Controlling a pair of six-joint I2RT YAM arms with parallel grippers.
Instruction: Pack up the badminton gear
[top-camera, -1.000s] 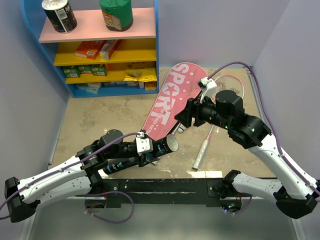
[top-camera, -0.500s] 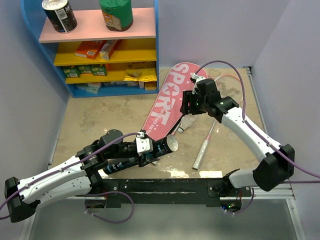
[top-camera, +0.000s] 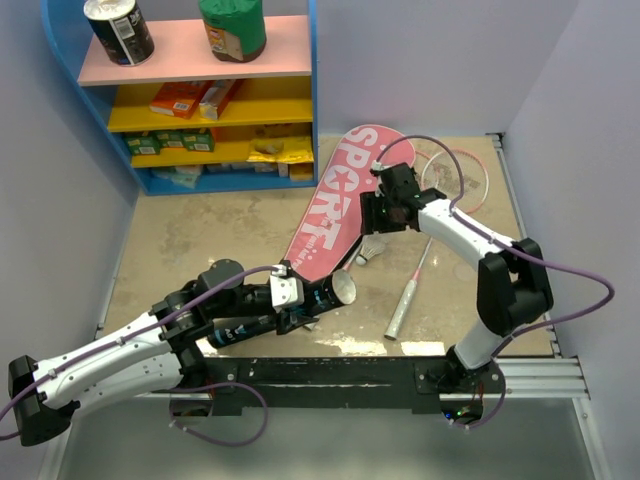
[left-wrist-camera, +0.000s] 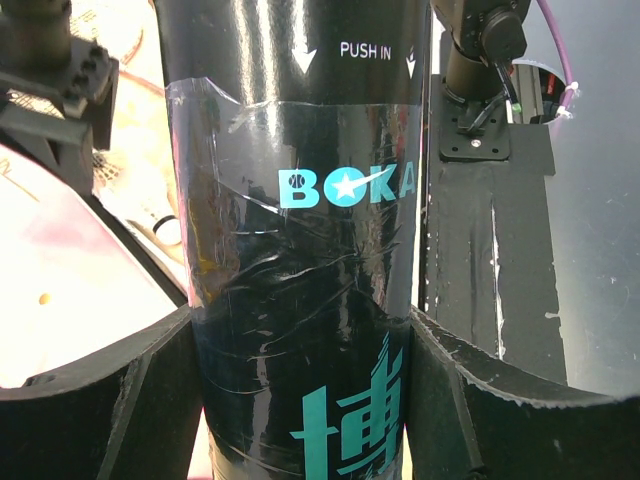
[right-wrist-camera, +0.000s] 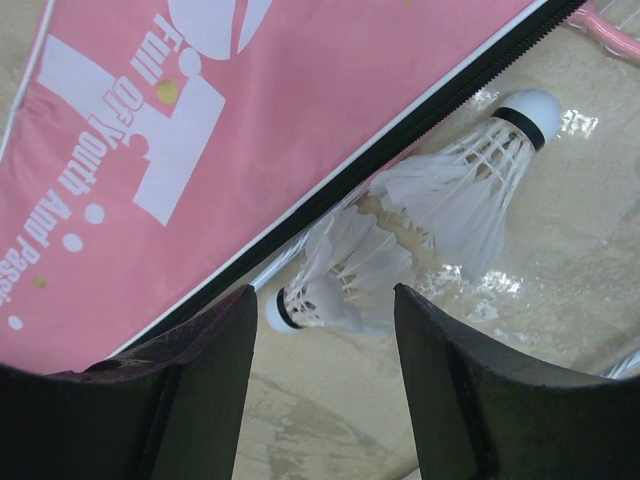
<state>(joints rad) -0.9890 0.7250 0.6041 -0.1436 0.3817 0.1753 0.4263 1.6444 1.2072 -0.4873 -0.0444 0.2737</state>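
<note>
The pink cover (top-camera: 335, 200) with white "SPORT" lies slanted mid-table and also shows in the right wrist view (right-wrist-camera: 200, 120). My left gripper (top-camera: 306, 300) is shut on the black tube (top-camera: 332, 292) with teal lettering (left-wrist-camera: 300, 220) and holds it level, its open end pointing right. Its fingers (left-wrist-camera: 100, 400) press both sides. My right gripper (top-camera: 368, 222) is open and hangs above two white shuttlecocks (top-camera: 372, 252) lying at the cover's black edge. One shuttlecock (right-wrist-camera: 325, 295) sits between its fingers (right-wrist-camera: 200, 390); the other (right-wrist-camera: 470, 185) lies farther off. A pink-framed racket (top-camera: 455, 170) lies at the right, handle (top-camera: 402, 308) toward me.
A blue shelf unit (top-camera: 190, 100) with snack cans and boxes stands at the back left. Grey walls close in on both sides. The black mounting rail (top-camera: 330, 370) runs along the near edge.
My right gripper has moved down toward the shuttlecocks. The left arm and the tube have not moved.
</note>
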